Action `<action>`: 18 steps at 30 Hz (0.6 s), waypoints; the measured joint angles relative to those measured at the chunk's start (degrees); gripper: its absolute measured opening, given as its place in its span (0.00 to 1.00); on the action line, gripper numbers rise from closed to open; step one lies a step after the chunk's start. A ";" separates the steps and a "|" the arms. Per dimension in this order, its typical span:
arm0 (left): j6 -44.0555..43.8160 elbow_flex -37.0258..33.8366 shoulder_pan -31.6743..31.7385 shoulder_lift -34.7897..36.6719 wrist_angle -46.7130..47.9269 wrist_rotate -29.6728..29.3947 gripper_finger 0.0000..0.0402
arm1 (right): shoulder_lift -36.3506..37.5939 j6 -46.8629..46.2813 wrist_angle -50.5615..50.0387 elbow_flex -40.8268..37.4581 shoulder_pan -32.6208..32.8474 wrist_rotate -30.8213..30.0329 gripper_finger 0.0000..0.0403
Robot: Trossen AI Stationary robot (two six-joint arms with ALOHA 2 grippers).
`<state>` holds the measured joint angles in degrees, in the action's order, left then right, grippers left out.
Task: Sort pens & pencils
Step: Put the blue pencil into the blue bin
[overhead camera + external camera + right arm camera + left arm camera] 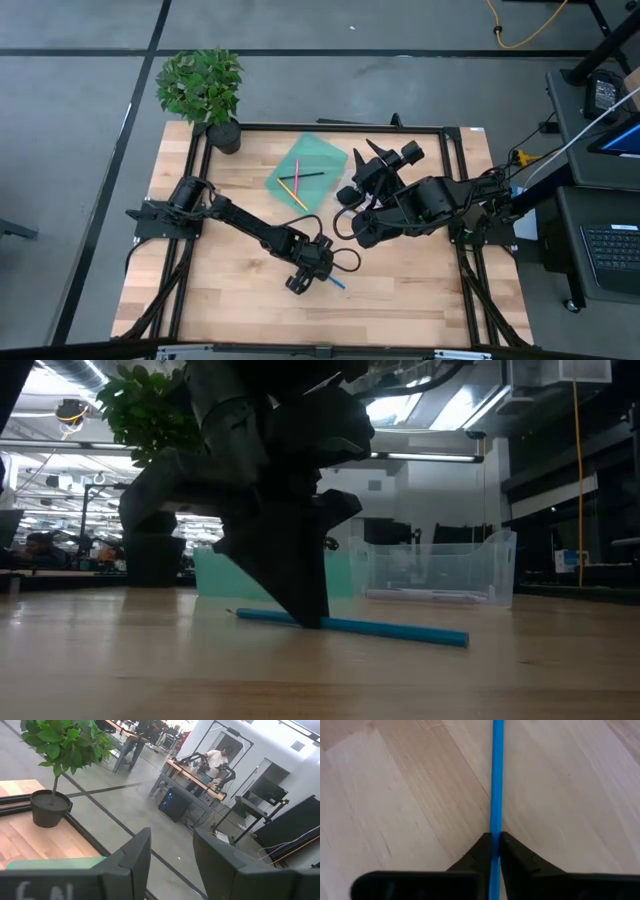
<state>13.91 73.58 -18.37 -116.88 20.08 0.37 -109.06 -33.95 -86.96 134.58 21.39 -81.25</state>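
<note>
Nearest the low camera lay the blue stick, flat on the bare wood of the table, with the left gripper standing straight down on it. From the left wrist, the two dark fingers had closed in against the blue shaft from either side, with no gap left to see. It looked a firm pinch, though the stick had not yet been raised off the boards. In the high view this was happening toward the near middle of the table, the blue end poking out from under the left gripper.

The right gripper hung in the air near the far middle, pointed out at the room. Its fingers stood apart with nothing between them.

As for the sorting, a teal tray sat at the far side beside a potted plant, and in it I could make out a yellow stick, a pink one and a dark one lying crossed. A clear bin stood further along with something pale in the bottom, probably another stick or two, though I could not count them from there. So I judged several already sorted, and this blue one still to be lifted and dropped into its place; I saw no other loose stick on the wood.
</note>
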 joint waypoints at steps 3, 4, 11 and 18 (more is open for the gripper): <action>-0.14 0.01 0.00 0.00 0.57 0.07 0.02 | 0.00 0.00 0.03 0.00 0.01 0.00 0.37; -0.34 0.02 0.00 -0.02 0.86 0.08 0.02 | 0.00 0.00 0.09 0.00 0.02 -0.02 0.37; -3.43 0.11 -0.25 0.02 3.82 0.72 0.02 | 0.00 0.00 0.17 0.00 0.01 -0.02 0.37; -6.29 0.11 -0.61 0.19 7.94 0.90 0.02 | 0.00 0.00 0.31 0.00 0.00 0.24 0.37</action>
<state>7.62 73.69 -18.98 -116.69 28.02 1.28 -109.06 -33.95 -86.65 134.58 21.39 -81.01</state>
